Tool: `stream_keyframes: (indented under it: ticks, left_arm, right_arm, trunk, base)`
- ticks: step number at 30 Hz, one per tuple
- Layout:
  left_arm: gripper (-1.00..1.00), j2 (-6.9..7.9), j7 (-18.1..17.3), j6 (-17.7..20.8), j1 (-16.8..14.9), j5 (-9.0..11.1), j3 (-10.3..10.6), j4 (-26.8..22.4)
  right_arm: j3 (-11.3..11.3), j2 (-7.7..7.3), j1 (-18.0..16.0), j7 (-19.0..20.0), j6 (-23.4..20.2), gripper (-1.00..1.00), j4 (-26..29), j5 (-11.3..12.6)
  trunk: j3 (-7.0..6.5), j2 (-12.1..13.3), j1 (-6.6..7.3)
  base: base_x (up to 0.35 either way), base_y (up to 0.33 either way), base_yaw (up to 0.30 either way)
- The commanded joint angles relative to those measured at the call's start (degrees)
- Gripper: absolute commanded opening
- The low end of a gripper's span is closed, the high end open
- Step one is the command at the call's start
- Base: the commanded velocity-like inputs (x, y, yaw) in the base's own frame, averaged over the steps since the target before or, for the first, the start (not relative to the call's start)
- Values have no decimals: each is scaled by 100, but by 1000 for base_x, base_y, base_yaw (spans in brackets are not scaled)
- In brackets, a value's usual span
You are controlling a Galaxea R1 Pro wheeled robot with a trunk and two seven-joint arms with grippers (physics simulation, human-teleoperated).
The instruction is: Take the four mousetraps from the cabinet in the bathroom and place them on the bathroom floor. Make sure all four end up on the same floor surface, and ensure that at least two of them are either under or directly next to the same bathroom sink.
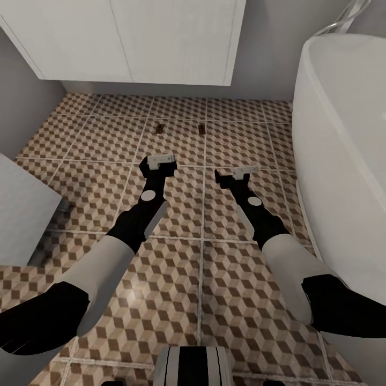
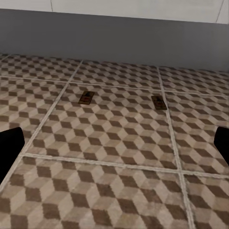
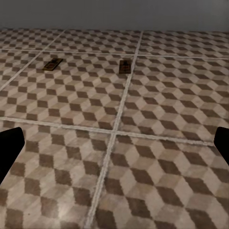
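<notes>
Two mousetraps lie flat on the bathroom floor [image 1: 177,214], side by side a tile's width apart: the left mousetrap [image 1: 160,128] [image 2: 86,97] [image 3: 53,64] and the right mousetrap [image 1: 202,129] [image 2: 159,102] [image 3: 124,67]. Both are small tan boards with dark metal parts. My left gripper [image 1: 161,160] [image 2: 115,145] hovers low over the tiles, short of the left trap, open and empty. My right gripper [image 1: 244,171] [image 3: 114,143] is beside it, short of the right trap, also open and empty. The sink is out of view.
A white wall-hung unit [image 1: 134,37] spans the far wall above the traps, with a grey wall [image 2: 114,38] below it. A white bathtub [image 1: 343,161] closes off the right side. A white block [image 1: 21,214] stands at the left. My base [image 1: 193,367] is at the near edge.
</notes>
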State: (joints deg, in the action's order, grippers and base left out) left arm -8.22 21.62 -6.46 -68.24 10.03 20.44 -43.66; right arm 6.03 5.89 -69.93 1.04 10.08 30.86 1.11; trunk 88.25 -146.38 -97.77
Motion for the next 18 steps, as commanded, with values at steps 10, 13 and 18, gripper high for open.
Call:
stream_keyframes:
  ticks: [10,13,18]
  left_arm:
    - [100,4,36,-37,-5,60,30,-9]
    - [100,4,36,-38,-5,60,30,-10]
    - [100,4,36,-38,-5,60,30,-9]
  right_arm:
    - [3,1,-3,11,10,100,-2,12]
    - [3,0,-3,11,10,100,-1,12]
    - [3,0,-3,11,-1,100,-1,12]
  trunk:
    - [3,-1,1]
    - [3,-1,1]
    - [3,-1,1]
  base:
    - [0,0,0]
    - [0,0,0]
    - [0,0,0]
